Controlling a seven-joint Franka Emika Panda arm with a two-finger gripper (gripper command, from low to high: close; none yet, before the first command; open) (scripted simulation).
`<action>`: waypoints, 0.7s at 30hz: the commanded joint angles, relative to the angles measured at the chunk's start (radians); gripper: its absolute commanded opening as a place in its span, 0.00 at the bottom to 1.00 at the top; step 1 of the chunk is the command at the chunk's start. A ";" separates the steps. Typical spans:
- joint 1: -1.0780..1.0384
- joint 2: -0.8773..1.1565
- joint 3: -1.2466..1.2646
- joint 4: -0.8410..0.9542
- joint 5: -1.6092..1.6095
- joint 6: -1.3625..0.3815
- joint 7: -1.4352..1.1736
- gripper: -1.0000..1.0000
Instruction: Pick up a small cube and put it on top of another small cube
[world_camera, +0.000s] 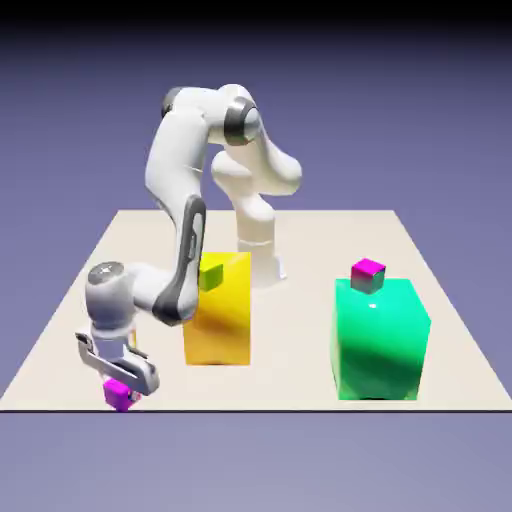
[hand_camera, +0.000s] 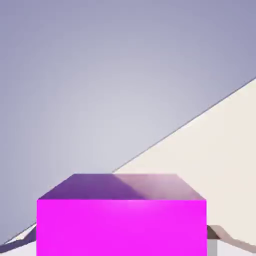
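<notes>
My jaws (hand_camera: 122, 245) are pinching the magenta cube (hand_camera: 122, 227), low at the lower left of the exterior view, by the table's (world_camera: 290, 385) near edge. I judge this the grasping step; next I should lift straight up, keeping my squeeze, before carrying it to another small cube.

Backdrop: plain blue-violet, nearly black along the top of the exterior view, paler toward the bottom; in the hand view, a soft greyish-lilac glow near the middle.
Tabletop (world_camera: 300, 340): pale cream, flat, narrowing toward its far edge.
Near edge: thin dark line, straight across the exterior view.
Table in hand view: cream wedge at the right, its border running diagonally against the backdrop.
Light: bright and even on the tabletop.
</notes>
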 joint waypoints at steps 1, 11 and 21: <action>0.007 -0.036 -0.008 -0.009 -0.008 -0.027 0.006 0.00; -0.018 -0.399 0.054 -0.162 -0.058 -0.234 0.197 0.00; -0.047 -0.761 0.122 -0.317 -0.106 -0.439 0.393 0.00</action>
